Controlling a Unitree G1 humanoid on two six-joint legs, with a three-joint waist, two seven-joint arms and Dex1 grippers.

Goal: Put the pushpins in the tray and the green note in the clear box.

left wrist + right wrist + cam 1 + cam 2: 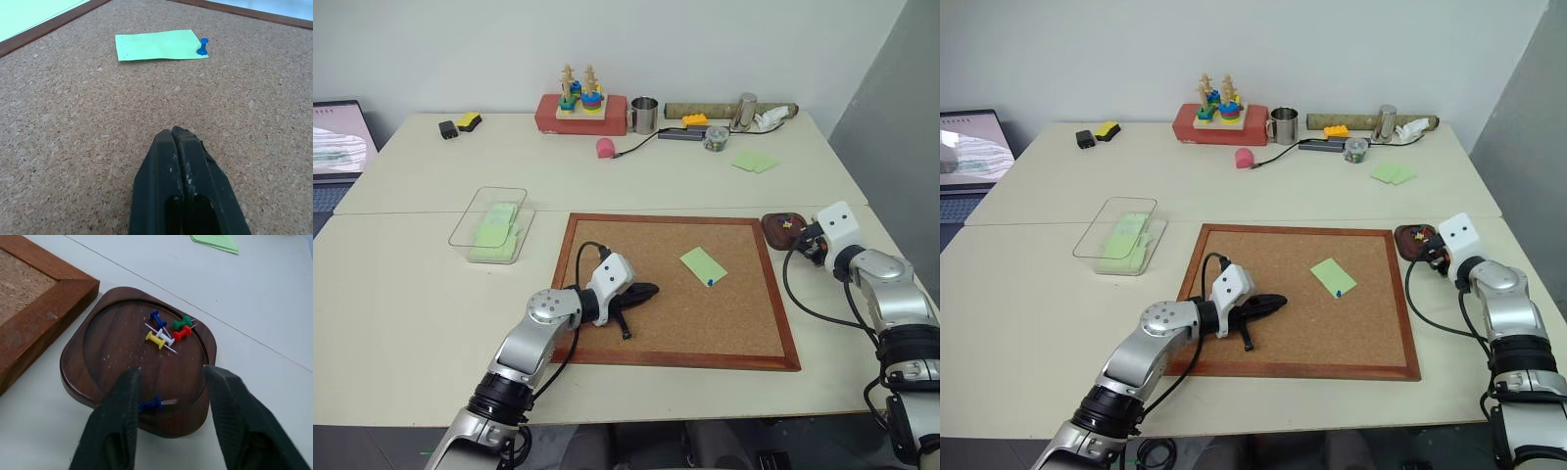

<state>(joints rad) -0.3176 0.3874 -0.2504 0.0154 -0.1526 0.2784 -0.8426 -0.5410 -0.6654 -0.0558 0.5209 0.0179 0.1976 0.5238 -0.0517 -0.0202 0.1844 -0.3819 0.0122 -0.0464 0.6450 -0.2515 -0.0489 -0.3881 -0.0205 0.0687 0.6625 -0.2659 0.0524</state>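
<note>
so the left gripper [176,134], jaws pressed shut on nothing, sits on the cork board [724,313] pointing straight at the green note [159,45], still pinned at its corner by the blue pushpin [203,46], while the right gripper [168,382] hangs open over the tray [112,347], a blue pin [150,405] dropping between its fingers.

Head stereo pair overlooks table [431,294]; wrist cameras close over corkboard [73,122], tray [78,377].
</note>
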